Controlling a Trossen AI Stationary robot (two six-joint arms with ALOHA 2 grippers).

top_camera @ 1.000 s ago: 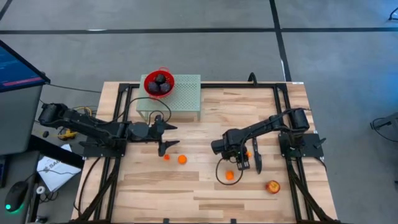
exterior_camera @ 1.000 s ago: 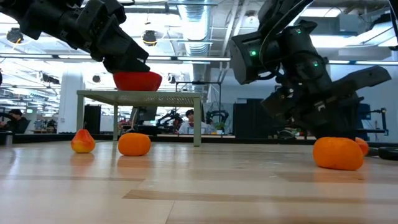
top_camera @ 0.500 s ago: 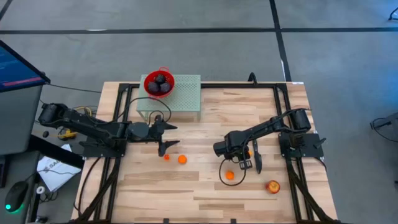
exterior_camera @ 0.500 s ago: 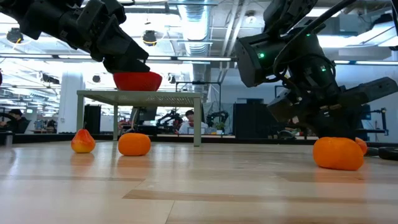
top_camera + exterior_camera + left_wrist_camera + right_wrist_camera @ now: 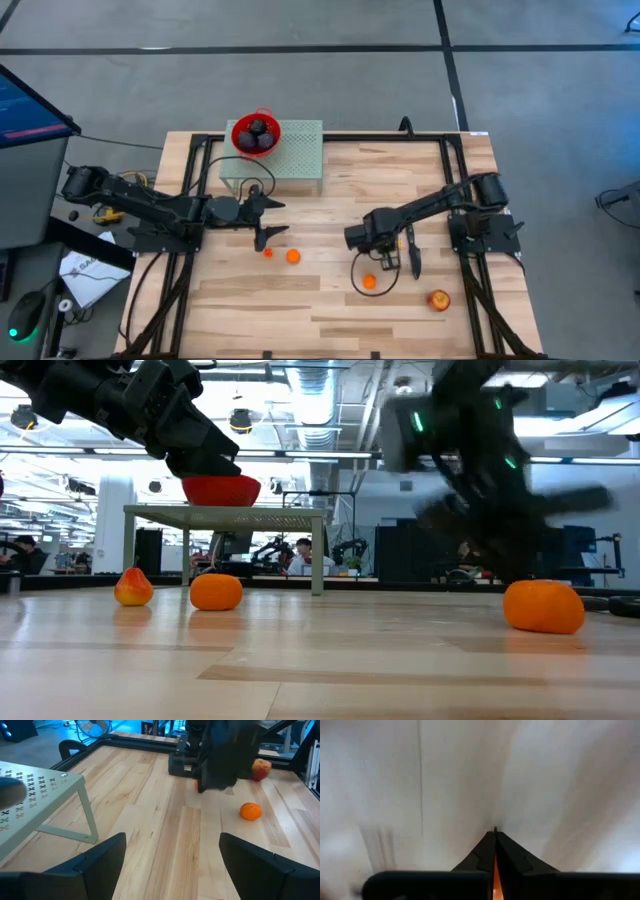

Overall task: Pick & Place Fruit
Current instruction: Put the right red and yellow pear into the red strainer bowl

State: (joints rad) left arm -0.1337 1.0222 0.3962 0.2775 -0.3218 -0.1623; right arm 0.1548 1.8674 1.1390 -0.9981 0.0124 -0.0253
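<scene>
**Ana:** Fruit first: where does it all lie?

**Ben:** In the high view, three dark purple plum-like balls (image 5: 256, 132) sit in a red bowl (image 5: 240, 125) on a pale green perforated stand (image 5: 296, 158), upper left of centre. Two small bright orange balls (image 5: 293, 256) lie on the wooden worktop (image 5: 320, 310) left of centre. Another orange ball (image 5: 369, 283) lies lower right of centre, with a red-yellow apple-like piece (image 5: 438, 299) further right.

**Ana:** And the arms?

**Ben:** The right gripper (image 5: 385, 263) points down at the worktop just above that lone orange ball, beside a slim black knife (image 5: 412, 252). I judge it is working on fruit there. Its fingers (image 5: 482, 855) are drawn together to a thin slit. The left gripper (image 5: 275, 222) hovers beside the stand, its fingers spread wide with nothing between them, probably waiting near the bowl.

**Ana:** What can't you make out?

**Ben:** An orange sliver glows in the slit between the right fingers. Whether that is a piece pinched there or one lying beneath, I cannot tell. In the low view the right arm is a smear, and its own wrist view shows only bare wood besides the fingers and that sliver.
</scene>
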